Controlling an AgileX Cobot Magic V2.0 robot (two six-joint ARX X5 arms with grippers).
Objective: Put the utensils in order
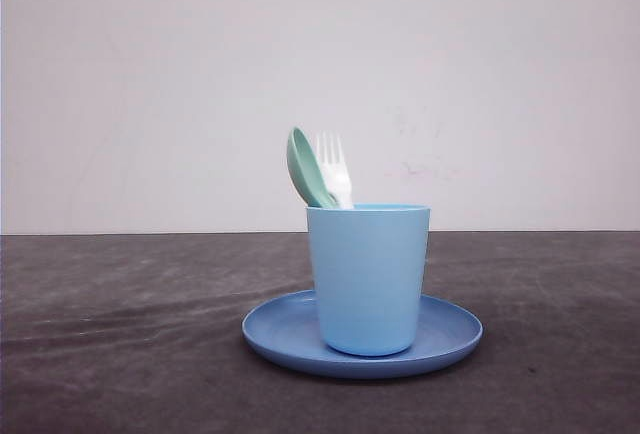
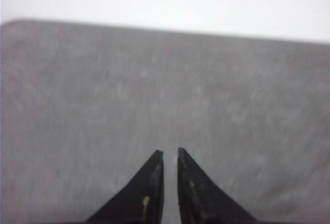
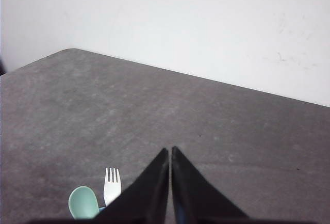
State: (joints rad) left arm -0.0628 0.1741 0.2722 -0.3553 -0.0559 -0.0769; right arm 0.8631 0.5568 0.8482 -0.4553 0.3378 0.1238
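Blue plate point(image 1: 275, 339) under cup point(image 1: 367, 279), spoon point(image 1: 305, 169) and fork point(image 1: 333, 169) inside, both pincers closed, empty

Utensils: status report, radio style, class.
Both grippers, left and right, shut, empty. Fork and spoon standing in cup on plate. Nothing in the way.

You had one white fork point(image 1: 333, 168), one green spoon point(image 1: 303, 166), one cup point(image 1: 367, 278), one plate point(image 1: 445, 334).
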